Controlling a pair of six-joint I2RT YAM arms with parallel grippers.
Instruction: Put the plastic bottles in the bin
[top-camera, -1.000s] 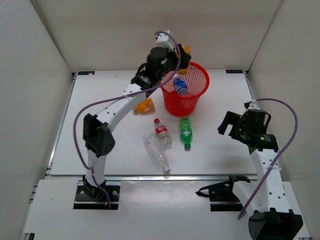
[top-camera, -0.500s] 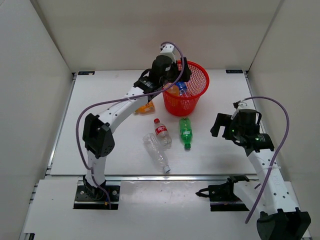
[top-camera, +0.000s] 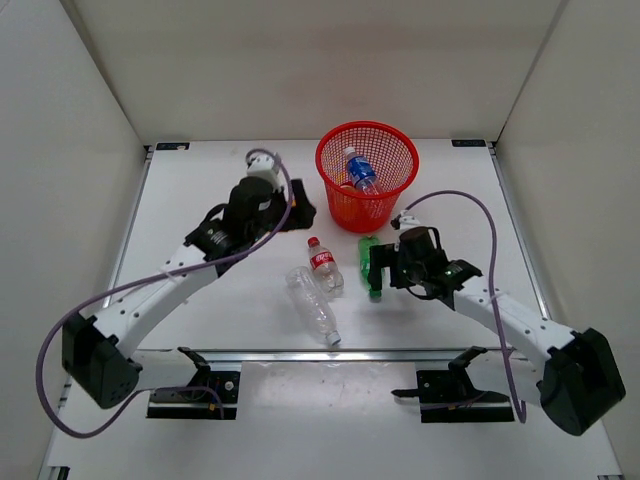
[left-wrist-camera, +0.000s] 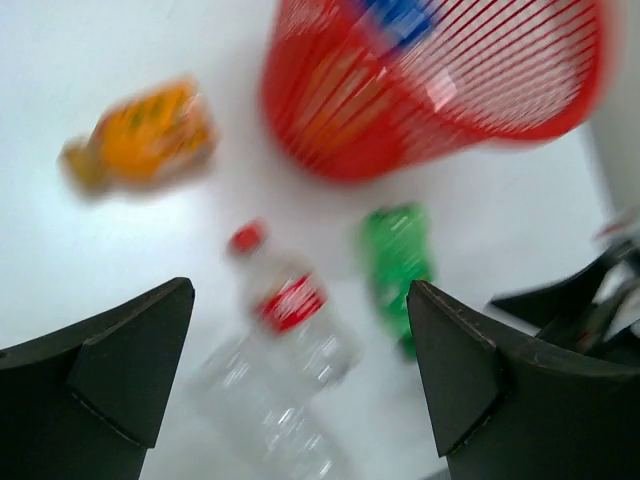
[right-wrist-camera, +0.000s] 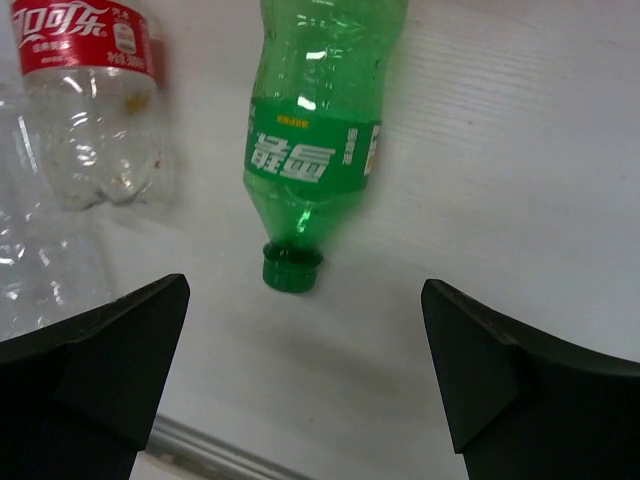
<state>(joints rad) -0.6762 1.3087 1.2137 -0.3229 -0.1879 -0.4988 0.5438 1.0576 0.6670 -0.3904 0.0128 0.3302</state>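
Note:
The red mesh bin (top-camera: 392, 150) stands at the back centre, holding a blue-labelled bottle (top-camera: 358, 170) and an orange one (top-camera: 344, 184). My left gripper (top-camera: 302, 213) hovers open and empty just left of the bin. Its wrist view is blurred and shows an orange bottle (left-wrist-camera: 145, 135), the red-labelled bottle (left-wrist-camera: 290, 305), the plain clear bottle (left-wrist-camera: 260, 420) and the green bottle (left-wrist-camera: 398, 265) lying on the table. My right gripper (top-camera: 374, 263) is open over the green bottle (right-wrist-camera: 320, 130), whose cap (right-wrist-camera: 292, 268) points toward the jaws. Nothing is between the fingers of either gripper.
White walls enclose the table on three sides. The red-labelled bottle (top-camera: 324, 265) and the plain clear bottle (top-camera: 313, 308) lie side by side in the middle, close left of the green bottle (top-camera: 373, 285). A metal rail (top-camera: 330, 353) runs along the near edge.
My left gripper let an orange bottle drop into the bin, opened, and drew back left and nearer. My right arm swung left from the table's right side to the green bottle.

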